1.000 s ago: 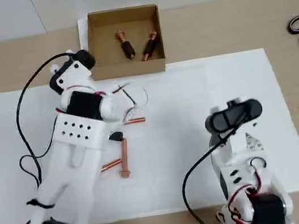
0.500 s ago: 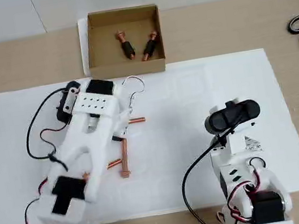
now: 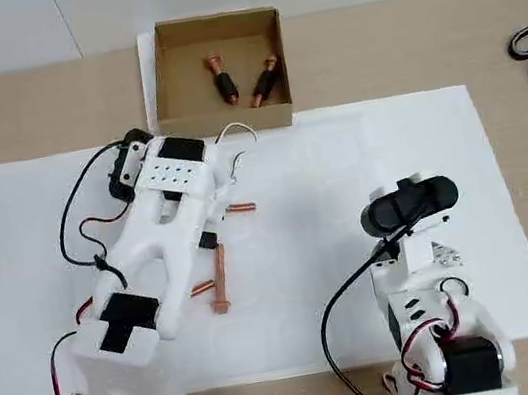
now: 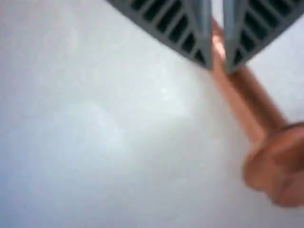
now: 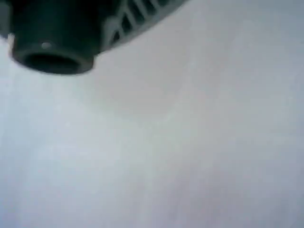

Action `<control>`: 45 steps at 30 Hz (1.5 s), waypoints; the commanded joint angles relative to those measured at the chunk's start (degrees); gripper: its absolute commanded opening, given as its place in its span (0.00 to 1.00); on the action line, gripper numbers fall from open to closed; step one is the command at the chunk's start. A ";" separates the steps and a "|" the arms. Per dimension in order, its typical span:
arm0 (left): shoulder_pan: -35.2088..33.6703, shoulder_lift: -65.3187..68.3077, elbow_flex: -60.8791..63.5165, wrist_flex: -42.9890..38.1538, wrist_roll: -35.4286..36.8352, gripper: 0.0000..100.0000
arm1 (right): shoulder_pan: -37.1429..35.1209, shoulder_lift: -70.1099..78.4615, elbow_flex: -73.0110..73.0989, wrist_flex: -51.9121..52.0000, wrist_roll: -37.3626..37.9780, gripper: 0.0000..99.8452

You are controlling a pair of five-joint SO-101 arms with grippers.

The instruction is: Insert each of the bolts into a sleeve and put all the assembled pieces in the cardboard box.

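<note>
1. Left arm (image 3: pixel 162 225): a second ago it stretched long and slanted toward the cardboard box (image 3: pixel 162 83). It is now folded, with the elbow drawn back and the forearm tipped down over the paper (image 3: pixel 340 164).
2. Left gripper (image 4: pixel 217 59): formerly held just short of the box's near wall, it is now lowered. A copper bolt (image 4: pixel 247 109) lies directly beneath the narrow slit between its jaws.
3. Left wrist: over the last half second it edged slightly nearer the box.
4. Right arm (image 3: pixel 409 204): its upper housing shifted very slightly.

Your bolts (image 3: pixel 219 276) read as smooth copper-toned metal with a slight sheen. Cardboard box (image 3: pixel 155 79): matt brown. Paper sheet (image 3: pixel 340 164): matt white, on a wood-grain bench (image 3: pixel 26 106). Left claw (image 4: pixel 217 57): grey ribbed plastic.
</note>
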 commanded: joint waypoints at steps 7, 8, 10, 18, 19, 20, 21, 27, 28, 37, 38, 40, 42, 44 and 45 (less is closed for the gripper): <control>-0.18 -3.08 -2.51 0.18 -3.16 0.05 | 0.31 0.31 -0.44 0.31 0.53 0.00; -0.09 -2.99 -2.68 0.79 -3.96 0.08 | 0.31 0.31 -0.44 0.31 0.53 0.00; -0.09 -2.99 -2.86 2.02 -4.75 0.15 | 0.31 0.31 -0.44 0.31 0.53 0.00; -0.09 -2.46 -2.59 7.38 1.23 0.30 | 0.31 0.31 -0.44 0.31 0.53 0.00; -0.18 -2.46 -2.59 7.38 2.11 0.30 | 0.31 0.31 -0.44 0.31 0.53 0.00; -0.18 -2.46 -2.59 7.30 3.08 0.30 | 0.31 0.31 -0.44 0.31 0.53 0.00; -0.18 -2.46 -2.59 7.30 4.13 0.30 | 0.31 0.31 -0.44 0.31 0.53 0.00; -0.35 -2.37 -2.59 6.68 6.77 0.30 | 0.31 0.31 -0.44 0.31 0.53 0.00; -0.35 -2.02 -2.59 6.42 6.77 0.30 | 0.31 0.31 -0.44 0.31 0.53 0.00; -0.62 4.31 -3.65 6.15 10.73 0.24 | 0.31 0.31 -0.44 0.40 0.53 0.00; -0.62 4.22 -3.82 6.07 10.73 0.20 | 0.31 0.31 -0.44 0.40 0.53 0.00; -0.62 4.22 -4.00 5.98 10.81 0.10 | 0.31 0.31 -0.44 0.40 0.53 0.00; -0.70 4.31 -4.88 6.07 10.81 0.00 | 0.31 0.31 -0.35 0.40 0.53 0.00; -0.70 4.31 -6.29 5.98 10.81 0.02 | 0.31 0.31 -0.35 0.40 0.53 0.00; -0.88 4.31 -7.60 5.98 10.81 0.01 | 0.31 0.31 -0.35 0.40 0.53 0.00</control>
